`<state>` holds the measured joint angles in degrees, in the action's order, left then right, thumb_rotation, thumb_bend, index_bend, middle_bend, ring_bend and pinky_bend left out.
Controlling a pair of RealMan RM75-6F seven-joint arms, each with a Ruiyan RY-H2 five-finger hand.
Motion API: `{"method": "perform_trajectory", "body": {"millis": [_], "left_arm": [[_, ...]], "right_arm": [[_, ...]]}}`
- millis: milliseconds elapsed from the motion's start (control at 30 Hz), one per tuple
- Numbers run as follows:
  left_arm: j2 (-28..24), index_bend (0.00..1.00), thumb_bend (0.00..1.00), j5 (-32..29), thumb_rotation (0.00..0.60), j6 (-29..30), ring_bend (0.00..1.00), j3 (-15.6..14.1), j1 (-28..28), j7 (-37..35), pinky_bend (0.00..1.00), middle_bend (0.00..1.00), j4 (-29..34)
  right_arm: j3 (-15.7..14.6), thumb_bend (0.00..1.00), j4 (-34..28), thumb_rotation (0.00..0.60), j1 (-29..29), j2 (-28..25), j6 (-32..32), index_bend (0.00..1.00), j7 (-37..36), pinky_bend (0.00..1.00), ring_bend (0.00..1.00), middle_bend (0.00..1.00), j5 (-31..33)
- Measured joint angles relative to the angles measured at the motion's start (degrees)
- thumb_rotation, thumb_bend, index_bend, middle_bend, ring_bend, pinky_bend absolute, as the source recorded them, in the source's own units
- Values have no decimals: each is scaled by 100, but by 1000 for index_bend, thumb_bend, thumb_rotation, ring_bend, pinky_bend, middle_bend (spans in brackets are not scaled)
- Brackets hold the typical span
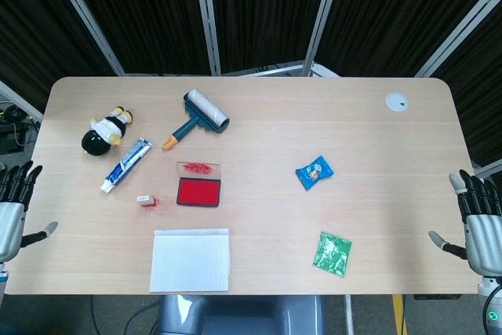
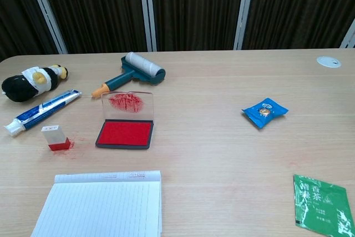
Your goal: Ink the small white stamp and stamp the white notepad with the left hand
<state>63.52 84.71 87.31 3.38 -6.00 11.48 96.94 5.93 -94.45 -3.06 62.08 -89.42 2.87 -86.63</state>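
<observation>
Notepad [image 2: 102, 206] and green packet [image 2: 323, 202] edge-cropped.

A soft penguin toy [image 1: 106, 130] is lying on its side near the far left corner of the table [image 1: 376, 131]. A blue and white tube [image 1: 125, 165] is lying just beside it. A lint roller [image 1: 198, 118] with a green handle and an orange tip is resting further along. A small blue packet [image 1: 314, 172] is sitting toward the right, and a green packet [image 1: 332, 253] is lying nearer the front edge. A round white cap [image 1: 397, 102] is sitting in the far right corner
</observation>
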Motion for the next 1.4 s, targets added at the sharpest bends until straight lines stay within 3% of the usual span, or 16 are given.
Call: {"method": "perform_trajectory", "body": {"millis": [133, 200, 267, 333, 400, 500, 633, 867, 1100, 1400], "left_arm": [[17, 0, 0, 31, 600, 27, 0, -2, 8, 40, 13, 0, -32], [26, 0, 0, 32, 600, 13, 54, -9, 8, 45, 122, 0, -44], [50, 0, 0, 9, 600, -44, 215, 0, -17, 42, 328, 0, -68], [112, 0, 0, -58, 600, -110, 457, 51, -69, 28, 559, 0, -96], [231, 0, 0, -190, 600, -240, 589, 152, -167, -42, 673, 0, -125], [375, 0, 0, -422, 600, -518, 692, 268, -323, -108, 754, 11, -137], [590, 0, 18, -914, 600, -1151, 754, 428, -659, 37, 797, 161, -106], [1140, 112, 114, -1984, 600, -2170, 769, 663, -1349, 732, 803, 245, -189], [1532, 282, 192, -2517, 600, -2521, 769, 717, -1732, 1156, 803, 339, -446], [1820, 315, 229, -2707, 600, -2628, 769, 656, -1971, 1336, 801, 358, -664]], "right_arm": [[0, 0, -10, 600, 4, -10, -8, 0, -16, 0, 0, 0, -3], [-1, 0, -24, 600, 6, -17, -9, 0, -28, 0, 0, 0, -4], [-1, 0, -53, 600, 9, -32, -15, 0, -46, 0, 0, 0, -10], [0, 0, -79, 600, 9, -41, -23, 0, -53, 0, 0, 0, -22], [4, 0, -98, 600, -1, -42, -12, 0, -54, 0, 0, 0, -21], [10, 0, -107, 600, -28, -34, 34, 0, -39, 0, 0, 0, -10], [14, 0, -30, 600, -90, 26, 205, 0, 27, 0, 0, 0, 92], [89, 0, 116, 600, -174, 110, 358, 0, 68, 0, 0, 0, 299], [92, 0, 205, 600, -213, 153, 476, 0, 93, 0, 0, 0, 409], [79, 0, 197, 600, -202, 151, 464, 0, 101, 0, 0, 0, 427]]}}
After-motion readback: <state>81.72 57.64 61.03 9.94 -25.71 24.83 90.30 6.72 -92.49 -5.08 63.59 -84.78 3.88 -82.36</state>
